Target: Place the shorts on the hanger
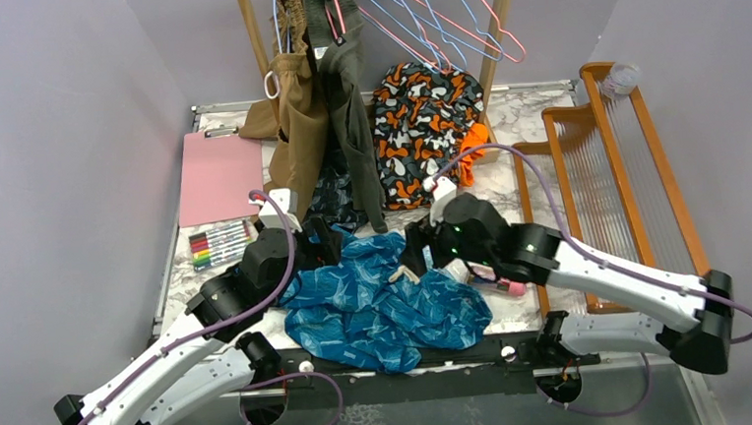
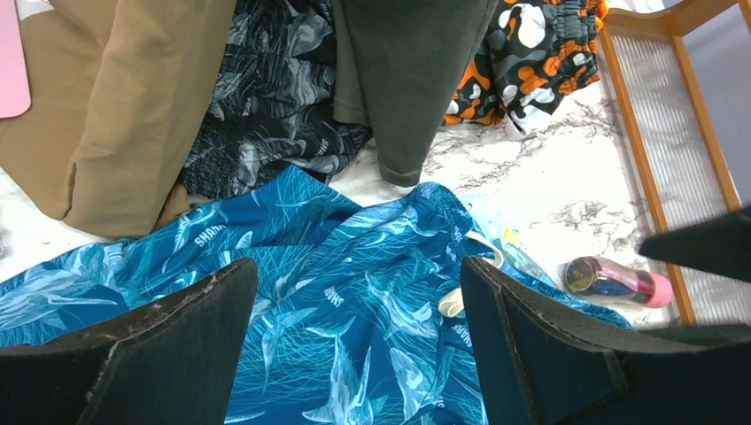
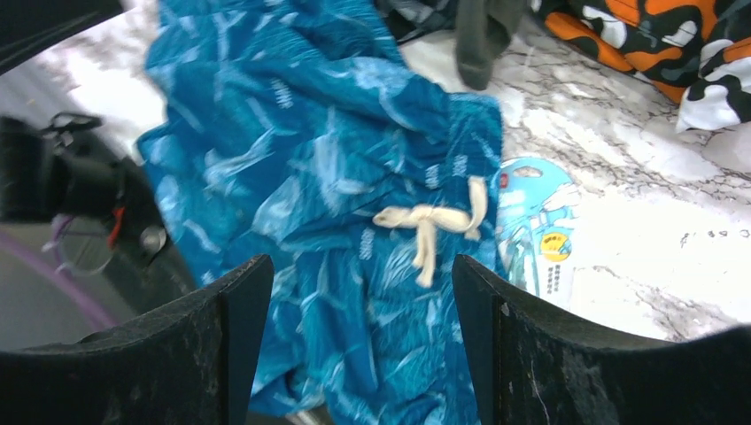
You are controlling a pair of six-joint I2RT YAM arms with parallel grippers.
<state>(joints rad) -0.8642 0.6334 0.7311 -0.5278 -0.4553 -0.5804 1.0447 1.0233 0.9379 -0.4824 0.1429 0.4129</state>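
Shorts loose on table, left end effector and right end effector spread wide, empty.

the top view is bright and even, lit from above, with soft shadows on the marbled counter. the shorts carry a satin sheen. only the left wrist view is sharp at mid-frame, but the near black fingers are sharp in both, and the right wrist view smears at its left edge

Marble table; teal shorts crumpled at near edge; pink clipboard, markers left; wooden rack right.
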